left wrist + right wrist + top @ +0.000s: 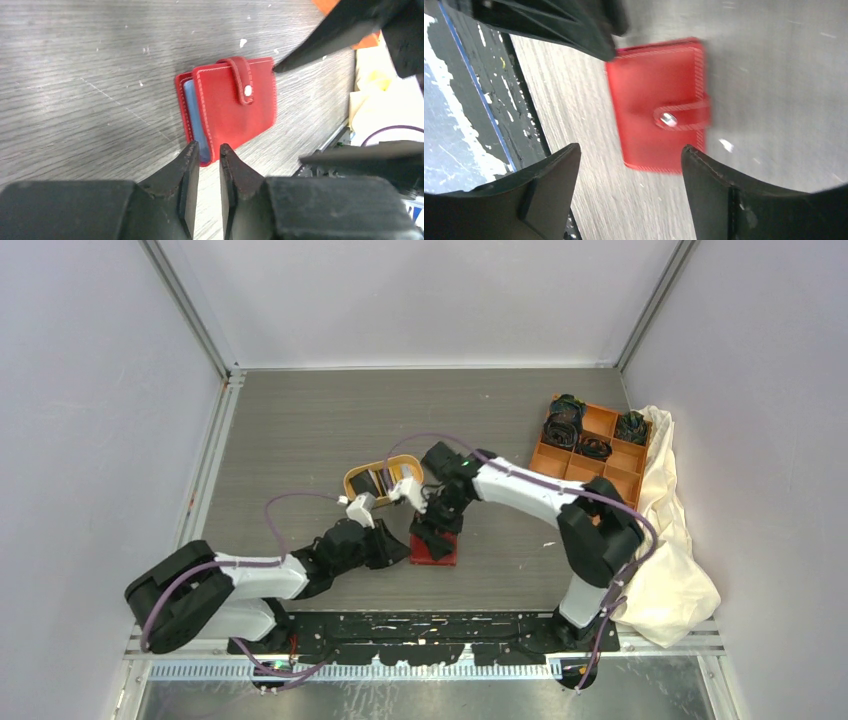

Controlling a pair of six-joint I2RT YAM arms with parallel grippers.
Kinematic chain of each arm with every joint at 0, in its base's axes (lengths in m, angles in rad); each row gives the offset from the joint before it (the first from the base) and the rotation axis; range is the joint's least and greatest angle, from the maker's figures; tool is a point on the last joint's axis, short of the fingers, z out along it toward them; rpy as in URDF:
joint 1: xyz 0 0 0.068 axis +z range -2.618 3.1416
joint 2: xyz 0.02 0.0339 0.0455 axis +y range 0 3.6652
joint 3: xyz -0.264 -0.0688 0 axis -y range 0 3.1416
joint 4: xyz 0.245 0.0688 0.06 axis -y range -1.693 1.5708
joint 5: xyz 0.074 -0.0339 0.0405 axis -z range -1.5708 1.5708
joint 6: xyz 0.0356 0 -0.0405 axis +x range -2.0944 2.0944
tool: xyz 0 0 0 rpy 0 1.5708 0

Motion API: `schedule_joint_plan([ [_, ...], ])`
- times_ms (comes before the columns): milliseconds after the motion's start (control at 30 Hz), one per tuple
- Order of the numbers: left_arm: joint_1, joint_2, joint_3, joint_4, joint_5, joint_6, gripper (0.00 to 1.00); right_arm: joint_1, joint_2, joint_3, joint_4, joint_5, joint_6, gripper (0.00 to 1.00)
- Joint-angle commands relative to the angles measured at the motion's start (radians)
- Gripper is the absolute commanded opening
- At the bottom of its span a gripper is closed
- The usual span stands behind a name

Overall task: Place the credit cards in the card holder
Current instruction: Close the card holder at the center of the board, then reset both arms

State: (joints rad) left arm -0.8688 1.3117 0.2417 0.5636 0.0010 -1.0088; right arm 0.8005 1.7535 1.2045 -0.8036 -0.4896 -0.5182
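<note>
Grey wood-grain table (300, 440) fills the floor of a white-walled booth. Just toward 6 o'clock from its middle lies the red card holder (230, 107), flat and folded shut, its strap (242, 80) over the front and pressed down on a silver stud (248, 90).

I see no loose credit cards on the bare table. A pale blue strip shows at the open edge, though I cannot tell card from lining. To my eye the filling is done and little is left but backing away.

It looks like smooth leather with pale stitching along rounded edges.

The left pincer (208, 150) hangs at its corner, fingers a sliver apart and holding nothing. The right pincer (629, 150) is spread wide above it, also holding nothing.

An orange oval tray (352, 480) sits at 11 o'clock of the holder, an orange compartment box (545, 455) at 2 o'clock, and a crumpled cream cloth (680, 560) at 3.
</note>
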Motion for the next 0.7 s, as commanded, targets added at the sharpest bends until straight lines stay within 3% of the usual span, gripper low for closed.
schedule_joint_plan([
  [0, 0.017, -0.150, 0.086, -0.151, -0.016, 0.141, 0.26, -0.123, -0.188, 0.033, -0.003, -0.082, 0.022, 0.86],
  [33, 0.019, -0.195, 0.109, -0.217, -0.026, 0.179, 0.33, -0.152, -0.217, 0.033, 0.010, -0.068, 0.036, 0.97],
  [67, 0.020, -0.259, 0.129, -0.286, -0.044, 0.211, 0.41, -0.179, -0.247, 0.031, 0.024, -0.051, 0.046, 0.99],
  [233, 0.028, -0.504, 0.189, -0.525, -0.121, 0.335, 0.79, -0.355, -0.398, 0.027, 0.167, 0.129, 0.247, 1.00],
  [300, 0.034, -0.600, 0.210, -0.576, -0.118, 0.378, 0.89, -0.401, -0.455, 0.033, 0.230, 0.263, 0.359, 1.00],
  [367, 0.039, -0.684, 0.250, -0.656, -0.125, 0.417, 0.95, -0.436, -0.527, 0.031, 0.288, 0.331, 0.452, 1.00],
  [533, 0.042, -0.810, 0.416, -0.843, -0.176, 0.497, 1.00, -0.489, -0.549, 0.191, 0.196, 0.141, 0.481, 0.99],
  [667, 0.041, -0.795, 0.576, -0.986, -0.176, 0.555, 1.00, -0.489, -0.563, 0.271, 0.243, 0.269, 0.710, 0.99],
])
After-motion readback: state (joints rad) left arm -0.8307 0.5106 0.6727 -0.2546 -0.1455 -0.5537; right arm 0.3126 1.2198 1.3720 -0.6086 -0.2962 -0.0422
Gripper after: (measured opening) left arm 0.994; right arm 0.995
